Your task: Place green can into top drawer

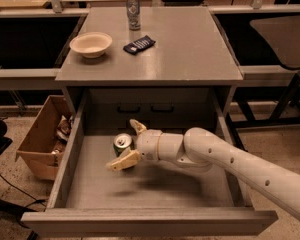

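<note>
Reaching in from the lower right, the pincer (121, 145) held its fingers spread on either side of the green can (123, 142), which stood upright in the open top drawer (140, 219) at lower centre. The grey tabletop (190, 54) above carried a bowl (91, 44), a dark packet (139, 44) and a slim silver can (133, 5). A cardboard box (37, 139) sat on the speckled floor at left.

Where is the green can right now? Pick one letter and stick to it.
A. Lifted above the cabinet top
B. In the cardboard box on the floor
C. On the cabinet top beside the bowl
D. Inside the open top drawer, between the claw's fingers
D: the green can is inside the open top drawer, top end up, between the spread fingers of the claw, which reaches into the drawer.
</note>
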`<state>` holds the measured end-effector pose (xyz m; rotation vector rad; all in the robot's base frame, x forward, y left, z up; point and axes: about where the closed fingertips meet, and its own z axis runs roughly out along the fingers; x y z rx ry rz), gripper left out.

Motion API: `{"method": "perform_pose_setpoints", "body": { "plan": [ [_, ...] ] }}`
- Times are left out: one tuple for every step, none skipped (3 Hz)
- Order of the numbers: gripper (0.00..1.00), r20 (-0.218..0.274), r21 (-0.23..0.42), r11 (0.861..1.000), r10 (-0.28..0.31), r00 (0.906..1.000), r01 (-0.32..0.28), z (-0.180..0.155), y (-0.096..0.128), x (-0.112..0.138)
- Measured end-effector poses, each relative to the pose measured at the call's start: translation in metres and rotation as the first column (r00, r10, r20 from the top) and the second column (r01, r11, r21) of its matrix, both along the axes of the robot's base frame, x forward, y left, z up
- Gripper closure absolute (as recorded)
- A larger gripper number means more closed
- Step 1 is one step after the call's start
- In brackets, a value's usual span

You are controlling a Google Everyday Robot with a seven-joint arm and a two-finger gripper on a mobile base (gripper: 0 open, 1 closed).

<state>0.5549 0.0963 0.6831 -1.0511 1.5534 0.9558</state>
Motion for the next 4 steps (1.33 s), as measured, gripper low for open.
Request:
{"method": "perform_pose_setpoints", "body": {
  "plan": [
    [0.0, 0.0, 0.0, 1.0, 0.0, 1.0, 0.0, 0.0, 0.0, 0.0],
    [0.0, 0.029, -0.038, 0.999, 0.02, 0.9994, -0.019, 0.037, -0.004, -0.007],
    [0.0, 0.021, -0.116, 0.993, 0.03, 0.9993, -0.028, 0.105, -0.033, -0.007],
    [0.0, 0.024, -0.211, 0.977, 0.002, 0.9997, 0.003, 0.198, -0.071, 0.005]
  ]
}}
